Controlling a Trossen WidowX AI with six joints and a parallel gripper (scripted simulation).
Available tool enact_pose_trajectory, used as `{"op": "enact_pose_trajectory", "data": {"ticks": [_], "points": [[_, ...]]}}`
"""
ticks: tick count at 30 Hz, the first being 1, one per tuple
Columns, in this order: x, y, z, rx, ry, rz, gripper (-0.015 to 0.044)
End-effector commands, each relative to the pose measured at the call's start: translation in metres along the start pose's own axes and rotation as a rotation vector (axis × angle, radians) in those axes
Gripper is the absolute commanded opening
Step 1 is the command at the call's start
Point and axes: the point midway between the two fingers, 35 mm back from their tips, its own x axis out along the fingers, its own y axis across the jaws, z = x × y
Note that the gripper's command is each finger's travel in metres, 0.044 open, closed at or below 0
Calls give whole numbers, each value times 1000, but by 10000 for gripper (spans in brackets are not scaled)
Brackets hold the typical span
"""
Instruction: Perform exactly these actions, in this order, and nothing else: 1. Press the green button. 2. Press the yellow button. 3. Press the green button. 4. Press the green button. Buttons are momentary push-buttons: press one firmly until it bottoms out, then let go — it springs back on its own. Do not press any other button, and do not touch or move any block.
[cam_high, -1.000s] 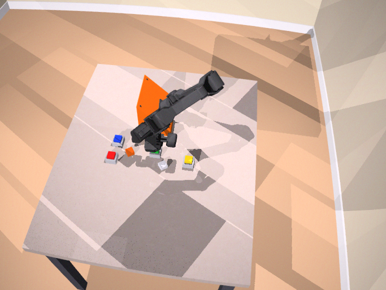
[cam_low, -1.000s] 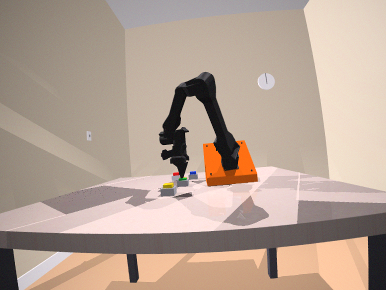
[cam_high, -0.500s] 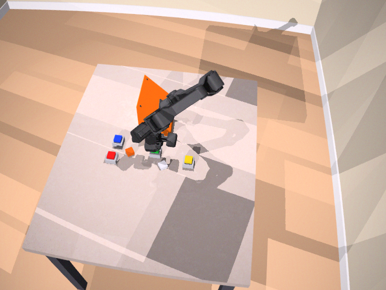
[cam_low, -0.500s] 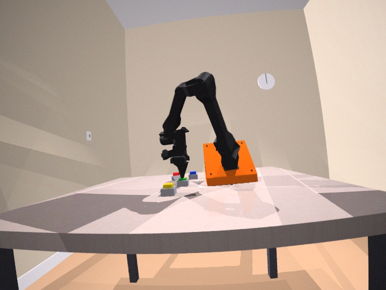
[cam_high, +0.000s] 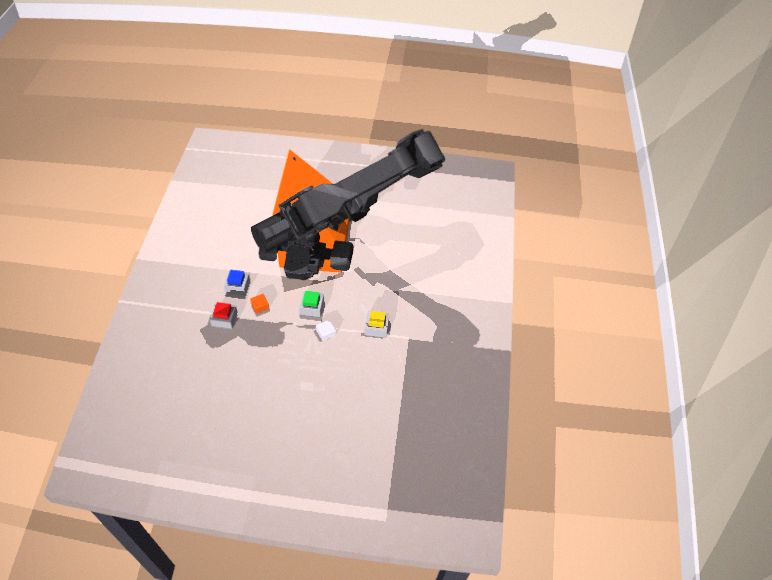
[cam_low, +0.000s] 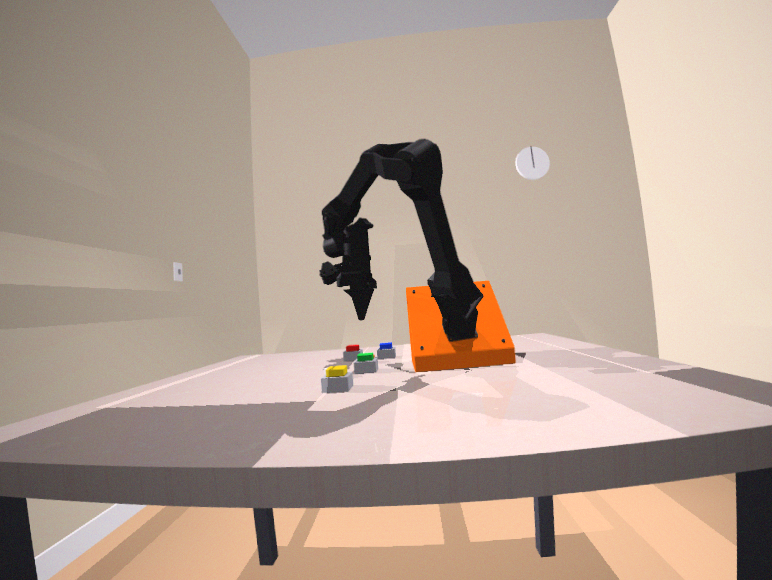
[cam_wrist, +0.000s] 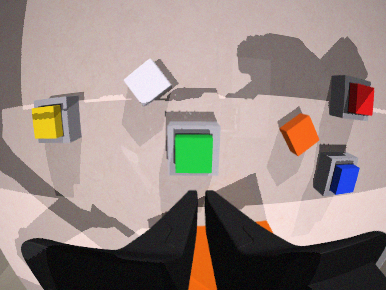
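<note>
The green button stands raised in its grey housing, with nothing touching it. The yellow button also stands raised, on the left side of the wrist view. My gripper is shut and empty, pointing down. It hangs well above the green button, with clear air between in the exterior view. In the wrist view the fingertips show just below the green cap. In the top view the arm hides the fingertips.
A white block lies between the green and yellow buttons. An orange block lies near the red button and the blue button. The orange base plate stands behind.
</note>
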Motion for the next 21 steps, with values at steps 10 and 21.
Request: {"op": "enact_pose_trajectory", "data": {"ticks": [10, 21], "points": [[-14, 110, 30, -6, 4, -12, 20], [-4, 155, 29, -10, 8, 5, 20]]}}
